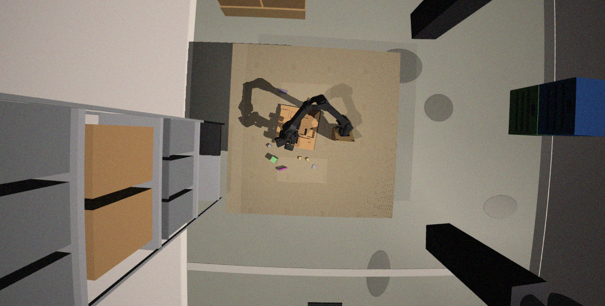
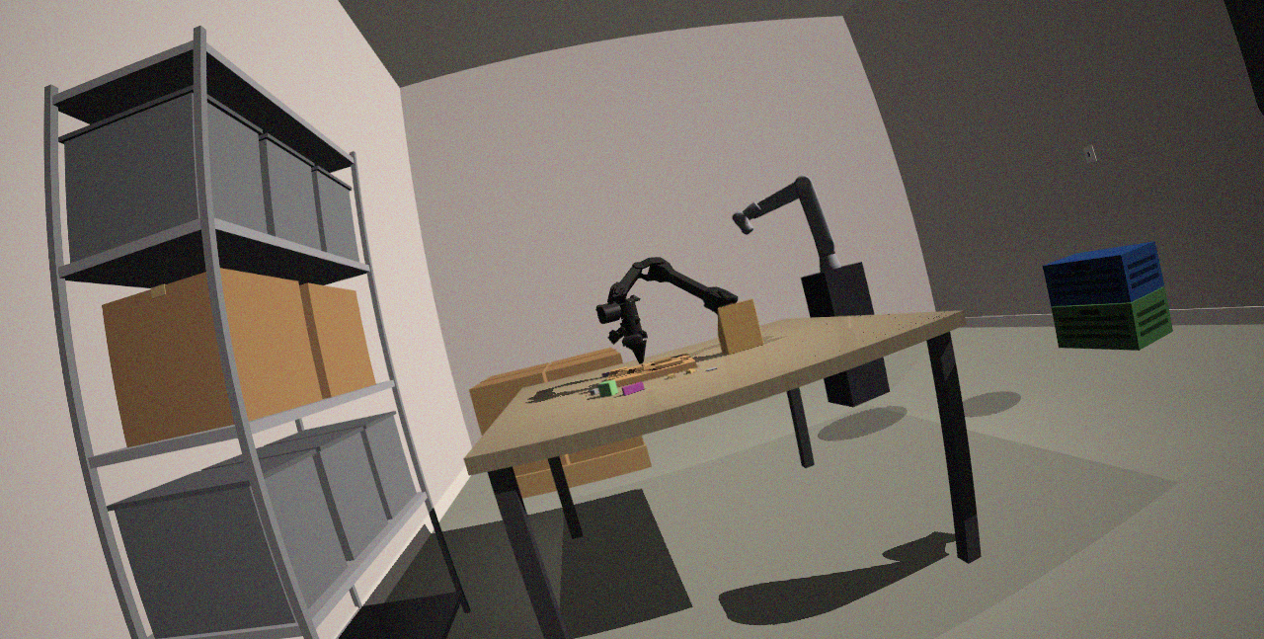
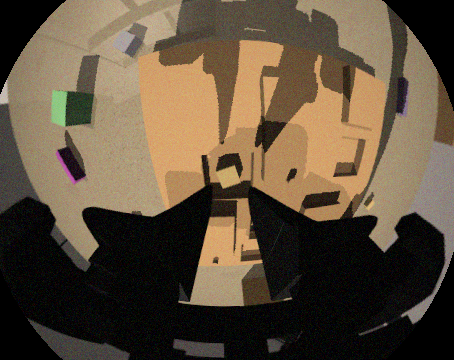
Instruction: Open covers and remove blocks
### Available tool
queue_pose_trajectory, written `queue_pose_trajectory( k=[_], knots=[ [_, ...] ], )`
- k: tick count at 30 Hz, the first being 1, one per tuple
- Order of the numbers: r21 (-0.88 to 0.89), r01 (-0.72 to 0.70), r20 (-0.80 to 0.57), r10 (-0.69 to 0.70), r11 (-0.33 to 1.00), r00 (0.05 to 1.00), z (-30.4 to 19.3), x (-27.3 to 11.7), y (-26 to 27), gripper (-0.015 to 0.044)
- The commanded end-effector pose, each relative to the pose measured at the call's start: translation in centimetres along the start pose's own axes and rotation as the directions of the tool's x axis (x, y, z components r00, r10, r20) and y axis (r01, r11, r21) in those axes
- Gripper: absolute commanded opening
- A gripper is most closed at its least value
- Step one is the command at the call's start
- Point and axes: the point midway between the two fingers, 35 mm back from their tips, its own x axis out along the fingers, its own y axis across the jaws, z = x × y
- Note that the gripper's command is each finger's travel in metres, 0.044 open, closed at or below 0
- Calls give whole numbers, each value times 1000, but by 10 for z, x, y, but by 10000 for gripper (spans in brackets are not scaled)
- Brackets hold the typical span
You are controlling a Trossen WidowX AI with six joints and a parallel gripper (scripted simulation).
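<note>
Basically, fingers [image 2: 640, 359] part-open, released, over puzzle board [image 1: 310, 144] [image 2: 656, 372] [image 3: 174, 120]. Yellow block [image 3: 228, 176] in board well, between/just ahead of fingertips, not grasped. Board mid-worktop [image 1: 359, 185] [image 2: 724, 396], nearer shelf-side edge. Green block [image 1: 274, 159] [image 2: 608, 387] [image 3: 72, 108], magenta block [image 1: 282, 168] [image 2: 632, 388] [image 3: 71, 165], grey block [image 1: 269, 145] [image 3: 127, 43]: off board, toward corner shared by shelf-side edge and edge opposite cartons. Two small yellow blocks [image 1: 299, 157] and pale block [image 1: 314, 166]: between board and that opposite edge. Purple block [image 1: 283, 91] [image 3: 402, 96] off board, carton-side edge. Covers: can't tell all open.
</note>
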Motion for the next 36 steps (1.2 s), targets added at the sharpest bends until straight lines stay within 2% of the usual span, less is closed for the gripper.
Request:
queue_pose_trajectory(
  k=[1, 18, 36],
  knots=[
    [62, 2, 2, -2, 998, 1000, 0, 1, 0, 144],
    [313, 1, 2, -2, 950, 1000, 0, 1, 0, 144],
    [555, 1, 2, -2, 832, 1000, 0, 2, 0, 144]
  ],
)
